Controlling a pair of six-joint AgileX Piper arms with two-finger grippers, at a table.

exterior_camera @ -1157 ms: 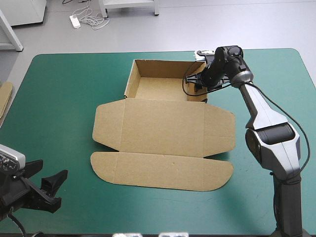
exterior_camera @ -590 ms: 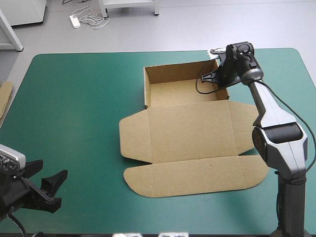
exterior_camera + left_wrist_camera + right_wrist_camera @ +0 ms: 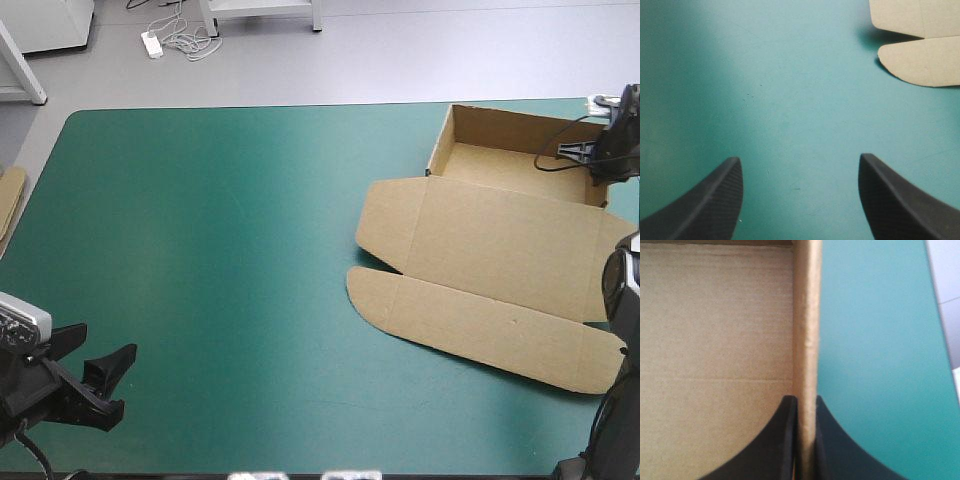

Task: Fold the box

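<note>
One table (image 3: 220, 230), covered in teal-green, fills most of the overhead frame. One brown box (image 3: 500, 240) lies at the right of the frame, a single cut sheet with one walled tray at upper right, one flat lid panel below it and one long round-ended flap lowest. There are two grippers, the left gripper (image 3: 800, 158) at lower left and the right gripper (image 3: 804, 399) at the upper right edge. Each has two black fingers (image 3: 715, 200), four in all. One edge of more board (image 3: 10, 200) shows at far left.

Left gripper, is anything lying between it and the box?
Nothing visible. Only bare teal-green cover lies between the left gripper, jaws open at the near left corner, and the box at the far right, which the right gripper clamps by a wall.
</note>
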